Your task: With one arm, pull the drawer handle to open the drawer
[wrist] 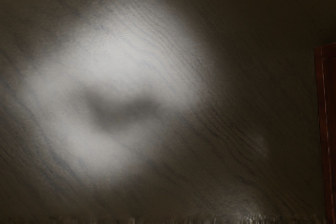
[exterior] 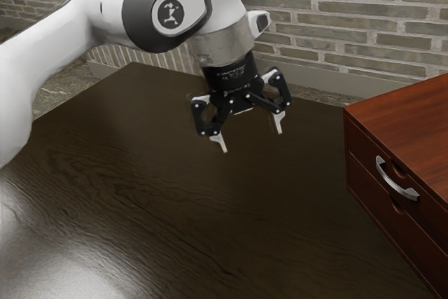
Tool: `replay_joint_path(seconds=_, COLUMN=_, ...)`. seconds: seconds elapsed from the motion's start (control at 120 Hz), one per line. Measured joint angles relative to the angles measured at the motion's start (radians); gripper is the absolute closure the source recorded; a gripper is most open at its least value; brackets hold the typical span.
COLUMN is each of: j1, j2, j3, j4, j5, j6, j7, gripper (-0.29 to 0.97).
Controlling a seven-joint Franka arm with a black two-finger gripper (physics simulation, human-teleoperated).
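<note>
A reddish-brown wooden cabinet (exterior: 409, 138) stands on the dark table at the exterior view's right. Its upper drawer carries a curved silver handle (exterior: 395, 180) on the front face, and the drawer front sits flush with the cabinet. My gripper (exterior: 250, 138) hangs above the table's middle, well to the left of the cabinet, pointing down. Its two white-tipped fingers (exterior: 221, 143) stand wide apart with nothing between them, so it is open. In the wrist view a strip of the cabinet (wrist: 326, 129) shows beside the glossy tabletop.
The dark wooden table (exterior: 140, 201) stretches under and around my hand, with a bright glare patch (wrist: 121, 103) on it. A brick wall (exterior: 364, 12) stands behind the table. A second drawer front (exterior: 392, 229) lies below the handled one.
</note>
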Motion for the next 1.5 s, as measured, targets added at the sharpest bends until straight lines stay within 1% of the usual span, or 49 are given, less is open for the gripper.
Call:
replay_joint_path(seconds=0.067, j1=-0.044, j2=0.015, j3=0.000, j4=-0.001, j5=-0.002, j6=0.034, j7=-0.042, gripper=0.00)
replay_joint_path(seconds=0.183, j1=-0.068, j2=0.053, j3=0.000, j4=-0.004, j5=-0.024, j6=0.105, j7=-0.106, gripper=0.00)
replay_joint_path(seconds=0.283, j1=-0.094, j2=0.059, j3=0.000, j4=-0.064, j5=-0.044, j6=0.208, j7=-0.152, gripper=0.00)
replay_joint_path(seconds=0.392, j1=-0.121, j2=0.034, j3=0.000, j4=-0.165, j5=-0.060, j6=0.343, j7=-0.194, gripper=0.00)
replay_joint_path(seconds=0.508, j1=-0.138, j2=0.009, j3=0.001, j4=-0.232, j5=-0.069, j6=0.460, j7=-0.231, gripper=0.00)
replay_joint_path(seconds=0.767, j1=-0.173, j2=-0.015, j3=0.002, j4=-0.334, j5=-0.073, j6=0.656, j7=-0.291, gripper=0.00)
replay_joint_path(seconds=0.858, j1=-0.186, j2=-0.047, j3=0.003, j4=-0.385, j5=-0.073, j6=0.705, j7=-0.307, gripper=0.00)
replay_joint_path(seconds=0.942, j1=-0.194, j2=-0.054, j3=0.003, j4=-0.406, j5=-0.073, j6=0.742, j7=-0.320, gripper=0.00)
replay_joint_path(seconds=1.15, j1=-0.211, j2=-0.038, j3=0.003, j4=-0.411, j5=-0.073, j6=0.803, j7=-0.345, gripper=0.00)
replay_joint_path(seconds=1.5, j1=-0.210, j2=-0.010, j3=0.003, j4=-0.416, j5=-0.073, j6=0.852, j7=-0.372, gripper=0.00)
